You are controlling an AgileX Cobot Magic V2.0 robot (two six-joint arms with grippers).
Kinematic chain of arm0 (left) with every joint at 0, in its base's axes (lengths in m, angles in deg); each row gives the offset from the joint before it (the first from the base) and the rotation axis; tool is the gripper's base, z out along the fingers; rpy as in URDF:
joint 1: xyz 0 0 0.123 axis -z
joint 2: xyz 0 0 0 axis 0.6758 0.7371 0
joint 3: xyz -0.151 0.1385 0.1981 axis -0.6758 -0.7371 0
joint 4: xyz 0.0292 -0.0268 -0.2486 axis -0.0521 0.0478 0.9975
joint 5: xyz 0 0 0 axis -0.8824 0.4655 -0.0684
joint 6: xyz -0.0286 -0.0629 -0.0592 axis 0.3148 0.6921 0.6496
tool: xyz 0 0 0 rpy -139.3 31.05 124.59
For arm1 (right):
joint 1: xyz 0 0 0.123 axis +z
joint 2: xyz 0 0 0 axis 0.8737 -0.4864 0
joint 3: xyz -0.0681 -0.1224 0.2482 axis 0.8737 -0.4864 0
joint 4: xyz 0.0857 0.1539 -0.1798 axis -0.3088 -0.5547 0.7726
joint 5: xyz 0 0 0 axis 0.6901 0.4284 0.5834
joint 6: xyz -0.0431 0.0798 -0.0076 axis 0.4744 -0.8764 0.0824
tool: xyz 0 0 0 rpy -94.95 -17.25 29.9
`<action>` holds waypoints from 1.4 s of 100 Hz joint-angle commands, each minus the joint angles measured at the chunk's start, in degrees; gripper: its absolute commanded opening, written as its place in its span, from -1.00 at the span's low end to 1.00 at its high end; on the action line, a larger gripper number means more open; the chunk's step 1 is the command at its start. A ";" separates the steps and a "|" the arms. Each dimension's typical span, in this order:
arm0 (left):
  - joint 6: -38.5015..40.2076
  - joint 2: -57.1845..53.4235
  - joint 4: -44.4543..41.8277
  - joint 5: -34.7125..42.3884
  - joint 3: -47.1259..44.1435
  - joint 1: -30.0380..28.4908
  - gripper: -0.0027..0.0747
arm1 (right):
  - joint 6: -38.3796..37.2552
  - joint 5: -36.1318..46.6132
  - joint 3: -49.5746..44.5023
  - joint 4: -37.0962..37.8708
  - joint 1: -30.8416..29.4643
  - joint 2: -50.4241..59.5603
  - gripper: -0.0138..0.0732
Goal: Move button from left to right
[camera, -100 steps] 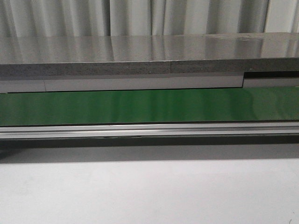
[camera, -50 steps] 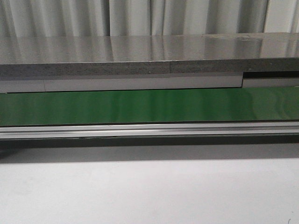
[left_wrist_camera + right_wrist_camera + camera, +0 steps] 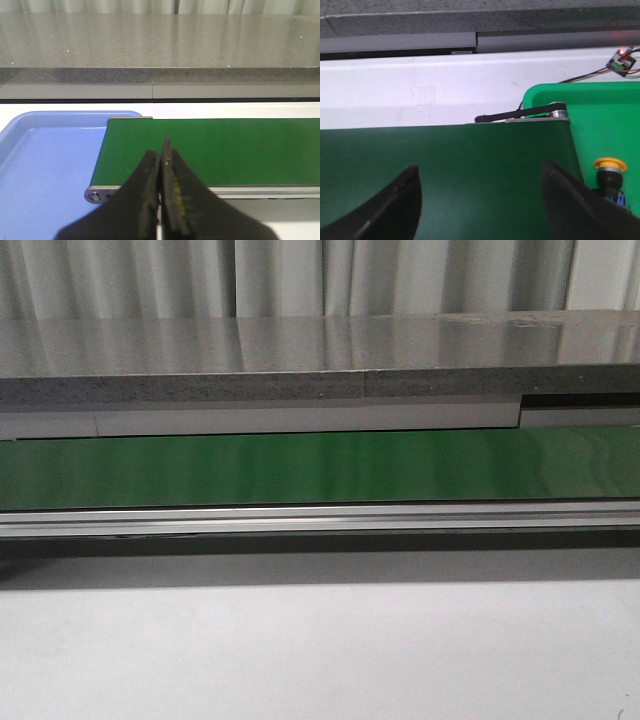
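The button, yellow cap on a dark body, stands in the green tray just past the end of the green belt, partly hidden by one finger of my right gripper. My right gripper is open and empty over the belt's end, beside the button. My left gripper is shut and empty, hovering over the other end of the belt, next to a blue tray. In the front view only the belt shows; no gripper and no button.
A grey stone shelf runs behind the belt. An aluminium rail runs along the belt's front, with a white tabletop before it. A small circuit board with a red light and wires lies behind the green tray.
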 commanded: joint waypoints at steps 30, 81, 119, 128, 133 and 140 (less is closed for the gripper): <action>0.05 0.45 0.69 4.48 1.65 0.47 -0.98 | 0.00 6.64 -16.18 -1.85 1.91 25.90 0.49; 0.05 0.45 0.69 4.48 1.65 0.47 -0.98 | 0.00 -3.91 -23.90 -2.89 1.91 47.75 -0.38; 0.05 0.45 0.69 4.48 1.65 0.47 -0.98 | 0.00 -4.27 -23.90 -2.89 1.91 47.74 -0.84; 0.05 0.45 0.69 4.48 1.65 0.47 -0.98 | 0.00 -4.27 -23.90 -2.89 1.91 47.74 -0.84; 0.05 0.45 0.69 4.48 1.65 0.47 -0.98 | 0.00 -4.27 -23.90 -2.89 1.91 47.74 -0.84; 0.05 0.45 0.69 4.48 1.65 0.47 -0.98 | 0.00 -4.27 -23.90 -2.89 1.91 47.74 -0.84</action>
